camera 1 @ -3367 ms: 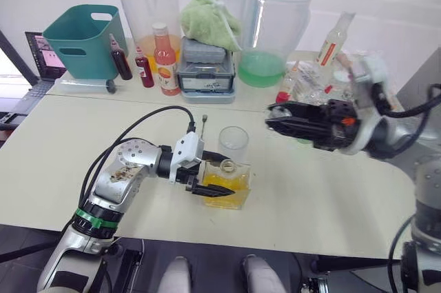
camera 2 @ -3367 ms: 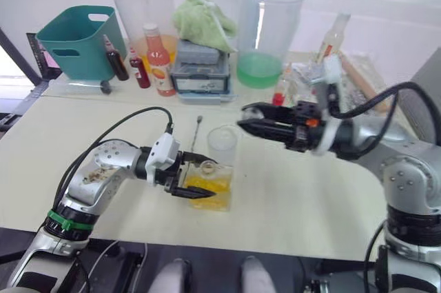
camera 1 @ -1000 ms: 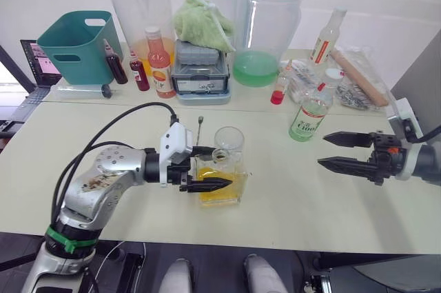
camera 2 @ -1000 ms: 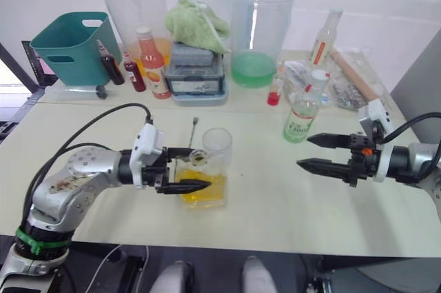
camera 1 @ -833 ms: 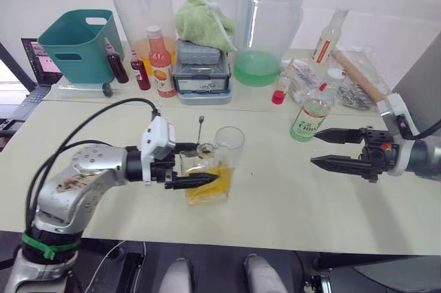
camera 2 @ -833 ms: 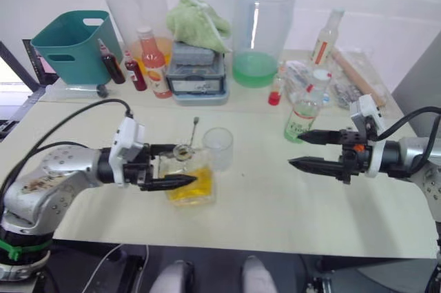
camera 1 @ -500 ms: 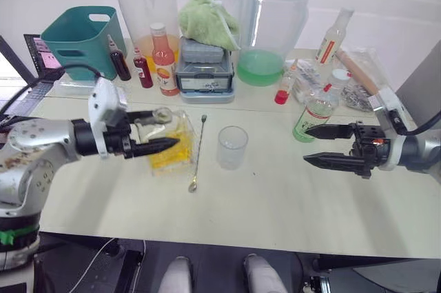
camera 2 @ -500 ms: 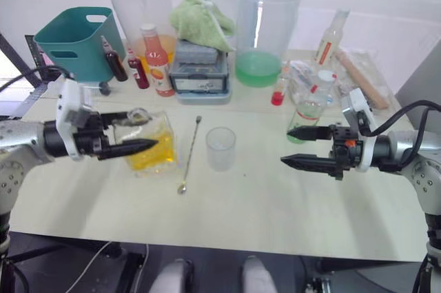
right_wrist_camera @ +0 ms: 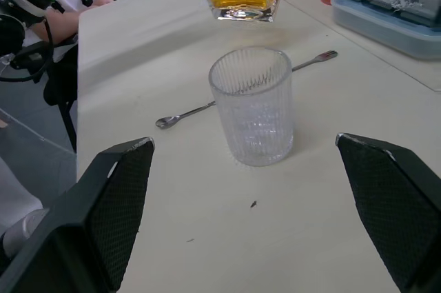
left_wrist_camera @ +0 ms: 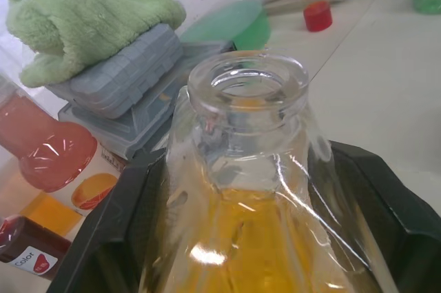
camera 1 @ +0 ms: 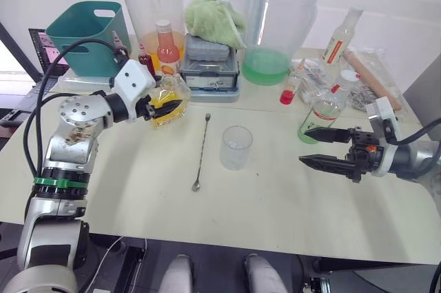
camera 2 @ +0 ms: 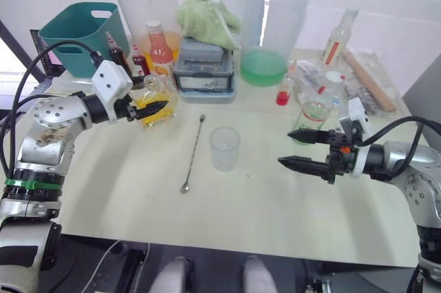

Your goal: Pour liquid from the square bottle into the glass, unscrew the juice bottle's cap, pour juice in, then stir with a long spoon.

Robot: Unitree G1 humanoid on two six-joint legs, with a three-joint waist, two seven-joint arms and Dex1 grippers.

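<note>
None of the four steps looks done; judged from how things lie, the work sits at the very first pour.

Left eye view, left gripper: upper left of centre, clenched on the square bottle, which is lifted off the table and tilted, yellow liquid inside.
Left eye view, glass: centre of frame, upright, looks empty, well apart from the bottle.
Left eye view, long spoon: flat on the table just left of the glass, untouched.
Left eye view, juice bottle: right of centre, upright, white cap on.
Right eye view, right gripper: right of centre, fingers spread wide, holding nothing, juice bottle just behind it.
Left wrist view, bottle: mouth open, no stopper, yellow liquid well below the neck; black fingers press both flanks.
Right wrist view, glass: centre frame, dry as far as I can tell; spoon behind it; bottle base above, at the upper edge.
Remaining, my judgement: bring the bottle over the glass and pour, uncap juice, pour juice, stir.
</note>
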